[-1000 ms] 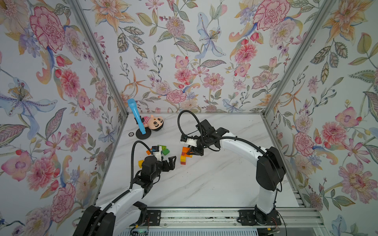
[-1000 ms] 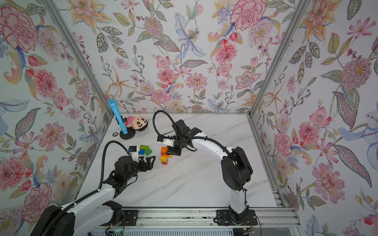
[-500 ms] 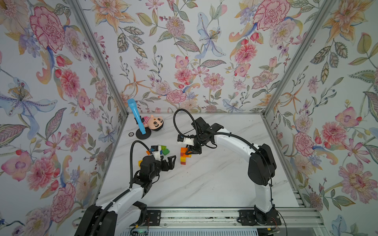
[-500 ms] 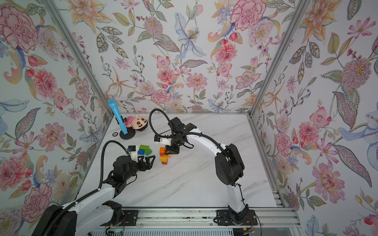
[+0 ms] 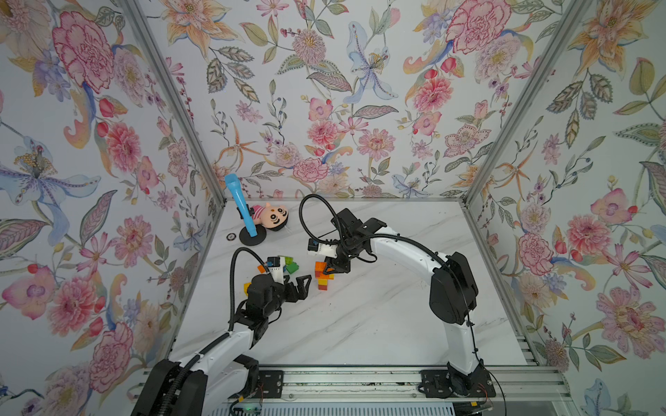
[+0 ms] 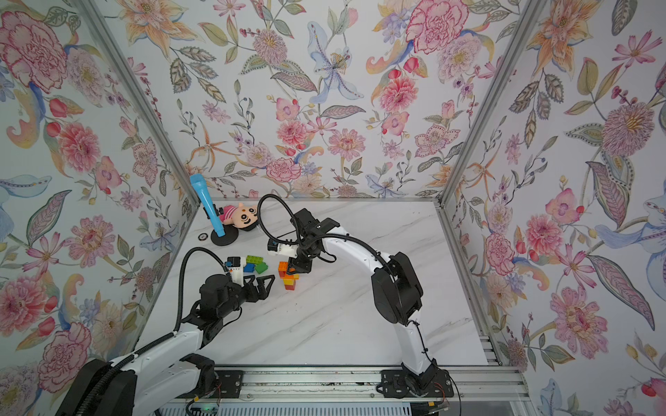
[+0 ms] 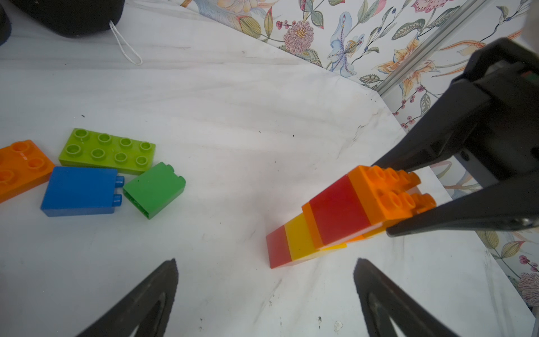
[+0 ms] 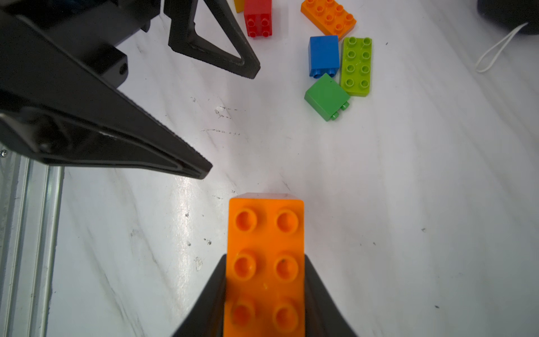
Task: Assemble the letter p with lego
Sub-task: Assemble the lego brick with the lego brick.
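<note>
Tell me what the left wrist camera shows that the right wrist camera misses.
Only left wrist: the red and yellow side of the stack and the flowered wall. Only right wrist: a red brick and a metal rail. Both: the top orange brick pinched in the right hand, the open left hand, and the blue brick, lime brick and green brick.

Lighting's bright and even with only soft shadows, there's a glare streak on the white tabletop (image 8: 183,189) in the right wrist view, and both wrist views look stretched near the edges.
</note>
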Controlling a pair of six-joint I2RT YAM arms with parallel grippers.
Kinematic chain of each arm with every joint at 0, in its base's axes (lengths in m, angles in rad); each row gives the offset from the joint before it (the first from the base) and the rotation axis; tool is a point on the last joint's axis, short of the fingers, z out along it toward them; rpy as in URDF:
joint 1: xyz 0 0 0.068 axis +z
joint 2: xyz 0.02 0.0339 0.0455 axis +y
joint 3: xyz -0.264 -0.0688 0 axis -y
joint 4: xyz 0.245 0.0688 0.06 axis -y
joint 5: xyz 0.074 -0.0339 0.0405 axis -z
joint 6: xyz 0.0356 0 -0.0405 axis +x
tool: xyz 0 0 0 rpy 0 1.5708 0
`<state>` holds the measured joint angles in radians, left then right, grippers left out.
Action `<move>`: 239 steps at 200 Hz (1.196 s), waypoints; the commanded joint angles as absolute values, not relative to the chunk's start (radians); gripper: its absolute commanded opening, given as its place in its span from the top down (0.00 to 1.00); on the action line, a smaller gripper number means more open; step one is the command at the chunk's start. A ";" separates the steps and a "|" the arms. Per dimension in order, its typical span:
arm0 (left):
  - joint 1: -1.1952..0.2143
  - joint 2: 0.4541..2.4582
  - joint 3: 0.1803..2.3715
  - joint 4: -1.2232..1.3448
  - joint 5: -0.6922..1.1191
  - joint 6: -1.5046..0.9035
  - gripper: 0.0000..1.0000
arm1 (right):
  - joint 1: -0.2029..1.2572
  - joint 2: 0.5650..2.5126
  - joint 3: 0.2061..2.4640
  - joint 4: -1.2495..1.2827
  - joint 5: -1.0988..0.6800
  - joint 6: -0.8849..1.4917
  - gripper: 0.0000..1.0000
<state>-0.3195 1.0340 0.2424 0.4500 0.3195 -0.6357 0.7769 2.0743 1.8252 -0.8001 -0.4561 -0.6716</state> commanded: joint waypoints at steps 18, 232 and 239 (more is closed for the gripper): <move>-0.308 1.038 0.270 0.466 0.342 -0.630 0.03 | 0.779 2.071 1.843 -0.839 -0.445 -0.658 0.72; -0.309 1.071 0.255 0.509 0.353 -0.642 0.03 | 0.776 2.007 1.814 -0.837 -0.446 -0.617 0.74; -0.308 1.069 0.255 0.508 0.352 -0.641 0.03 | 0.777 2.008 1.811 -0.837 -0.445 -0.616 0.74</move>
<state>-0.3195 1.0698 0.2428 0.4938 0.3374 -0.6361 0.7769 2.0476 1.8267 -0.8112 -0.4370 -0.6224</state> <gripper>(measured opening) 0.974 0.342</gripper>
